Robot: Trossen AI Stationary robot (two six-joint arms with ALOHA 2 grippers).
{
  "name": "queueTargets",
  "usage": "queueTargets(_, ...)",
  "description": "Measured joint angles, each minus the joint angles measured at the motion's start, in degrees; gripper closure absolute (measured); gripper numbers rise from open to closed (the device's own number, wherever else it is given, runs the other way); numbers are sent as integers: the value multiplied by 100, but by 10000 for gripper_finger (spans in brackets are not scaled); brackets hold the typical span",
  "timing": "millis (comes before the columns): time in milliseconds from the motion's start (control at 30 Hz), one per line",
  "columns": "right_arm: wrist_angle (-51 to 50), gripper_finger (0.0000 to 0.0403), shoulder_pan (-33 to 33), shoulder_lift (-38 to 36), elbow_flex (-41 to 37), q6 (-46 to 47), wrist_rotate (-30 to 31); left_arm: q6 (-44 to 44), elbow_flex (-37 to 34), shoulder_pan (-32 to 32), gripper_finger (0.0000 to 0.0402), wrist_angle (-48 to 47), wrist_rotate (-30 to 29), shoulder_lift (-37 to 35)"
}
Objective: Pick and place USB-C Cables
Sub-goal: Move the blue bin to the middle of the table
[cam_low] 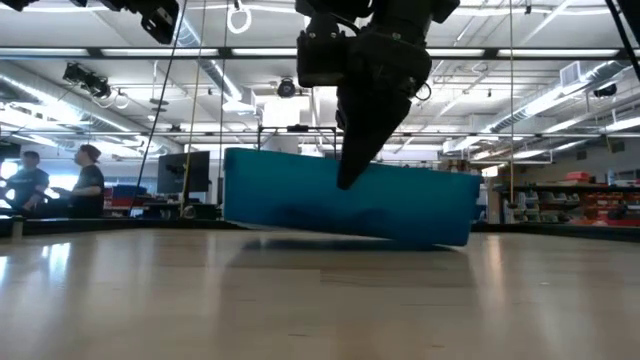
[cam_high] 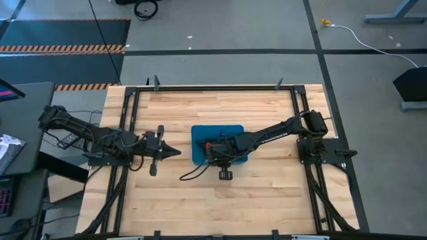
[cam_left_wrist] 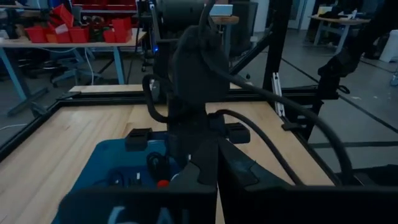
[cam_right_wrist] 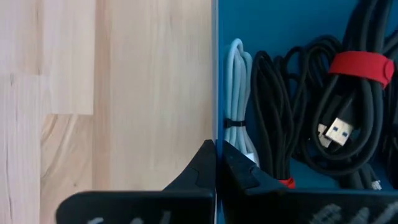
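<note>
Right wrist view shows the right gripper (cam_right_wrist: pixel 216 163) gripping the near wall of the shallow blue plastic tray (cam_right_wrist: pixel 215 74), its two dark fingers pressed together on the thin wall between them. The coiled USB-C cables lie just inside that wall, so the nearest of them, a white-grey coil (cam_right_wrist: pixel 238 93), sits immediately to the tray side of the fingertips, with a black coil (cam_right_wrist: pixel 273 112) touching it on the far side and a black coil bound by a red band (cam_right_wrist: pixel 354 93) beyond that. Each coil's long axis runs parallel to the tray wall, in line with the seam between the fingers. My judgement is that the coming move turns on this offset: the fingers would need to part and shift inward from the wall to straddle the white-grey coil across its narrow width.

Counting what shows: one white-grey coil, at least two black coils, one red band plainly visible and a second red spot low by the fingertips; further coils may be cut off, so I cannot confirm five.

From above, the right arm reaches over the tray, clearly the nearer one. The left gripper (cam_high: pixel 172 152) waits beside the tray over the pale wooden table (cam_high: pixel 267 200), its fingers closed to a point and empty.
</note>
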Motion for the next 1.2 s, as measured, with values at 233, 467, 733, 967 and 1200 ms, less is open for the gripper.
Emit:
queueTargets(233,145,399,-33,31,0,-36,-24,-128,0,-31,400,-11,-51,22)
queueTargets(467,270,393,-37,202,-7,-40,-222,-173,0,-31,400,-5,-50,24)
queueTargets(733,460,376,-102,269,-4,19,-194,-203,0,-31,399,5,-49,26)
queueTargets(967,529,391,-205,269,-4,113,-178,-221,0,-38,399,-18,-46,26)
queueTargets(1200,547,384,-205,269,-4,115,-172,-215,0,-166,399,-18,-45,26)
